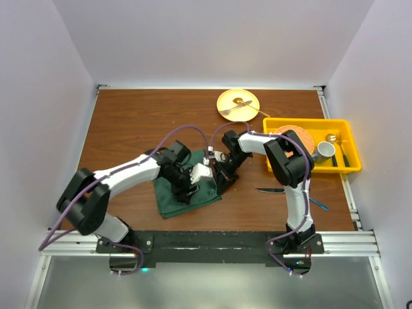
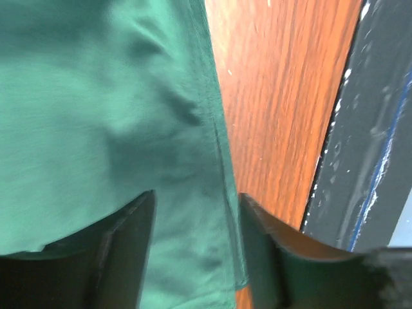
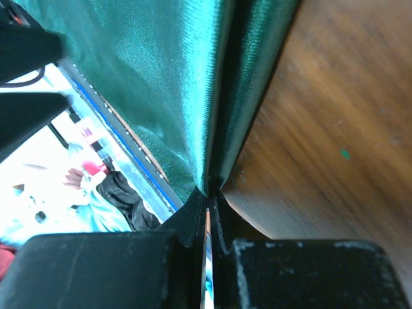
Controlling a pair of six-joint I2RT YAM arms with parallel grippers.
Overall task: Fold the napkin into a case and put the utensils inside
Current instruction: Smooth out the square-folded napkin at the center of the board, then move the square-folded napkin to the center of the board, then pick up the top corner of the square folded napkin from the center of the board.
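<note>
The dark green napkin lies partly folded on the wooden table, left of centre. My left gripper is low over it. In the left wrist view its jaws stand open, straddling the napkin's hemmed edge. My right gripper is at the napkin's right edge. In the right wrist view it is shut on a pinched fold of the napkin and lifts it off the table. The dark-handled knife and the blue fork lie on the table to the right.
A yellow plate with a metal fork sits at the back. A yellow bin at the right holds an orange item, a cup and cutlery. The table's black front rail runs close to the napkin.
</note>
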